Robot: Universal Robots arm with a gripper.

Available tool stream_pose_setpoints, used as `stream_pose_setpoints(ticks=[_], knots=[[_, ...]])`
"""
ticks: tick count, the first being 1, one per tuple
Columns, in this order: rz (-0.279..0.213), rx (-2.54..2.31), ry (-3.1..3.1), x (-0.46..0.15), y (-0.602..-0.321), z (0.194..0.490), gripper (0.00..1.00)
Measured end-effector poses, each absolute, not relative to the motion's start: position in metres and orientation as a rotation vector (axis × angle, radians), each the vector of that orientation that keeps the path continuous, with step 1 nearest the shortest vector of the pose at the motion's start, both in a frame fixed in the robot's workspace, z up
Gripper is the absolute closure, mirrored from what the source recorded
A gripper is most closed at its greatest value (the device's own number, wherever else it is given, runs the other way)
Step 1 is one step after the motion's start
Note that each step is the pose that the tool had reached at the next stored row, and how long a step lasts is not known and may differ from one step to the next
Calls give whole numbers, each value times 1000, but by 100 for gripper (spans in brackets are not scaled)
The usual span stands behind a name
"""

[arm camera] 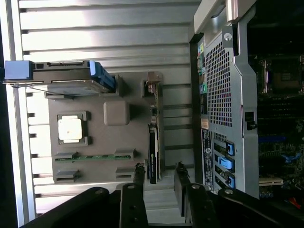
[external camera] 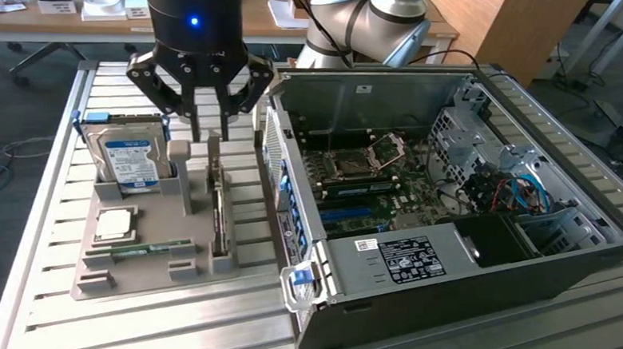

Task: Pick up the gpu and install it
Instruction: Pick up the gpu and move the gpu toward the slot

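The gripper (external camera: 205,119) hangs over the grey holder tray (external camera: 146,282), its fingers spread apart and grasping nothing. The gpu (external camera: 217,197) stands on edge in the slot along the tray's side nearest the open computer case (external camera: 390,306), just under the fingertips. A hard drive (external camera: 129,161), a processor chip (external camera: 114,225) and a RAM stick (external camera: 147,250) also sit in the tray.

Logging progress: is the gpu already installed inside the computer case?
No, the gpu stands on edge in the grey holder outside the computer case, below the open hand.

Thin dark gpu (external camera: 219,206), upright on edge
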State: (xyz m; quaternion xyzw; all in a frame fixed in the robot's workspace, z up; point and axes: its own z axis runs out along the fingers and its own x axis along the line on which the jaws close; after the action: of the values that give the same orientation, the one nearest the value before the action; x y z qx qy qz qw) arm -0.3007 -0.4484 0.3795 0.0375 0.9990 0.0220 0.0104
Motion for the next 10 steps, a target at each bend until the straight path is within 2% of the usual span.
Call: stream_pose_setpoints(ticks=[1, 3, 4, 10], knots=[[69, 117, 3118, -301, -448, 380, 59], [69, 117, 3118, -301, -448, 379, 59], [69, 117, 3118, -301, -448, 380, 53], [69, 117, 3118, -301, -448, 374, 53]])
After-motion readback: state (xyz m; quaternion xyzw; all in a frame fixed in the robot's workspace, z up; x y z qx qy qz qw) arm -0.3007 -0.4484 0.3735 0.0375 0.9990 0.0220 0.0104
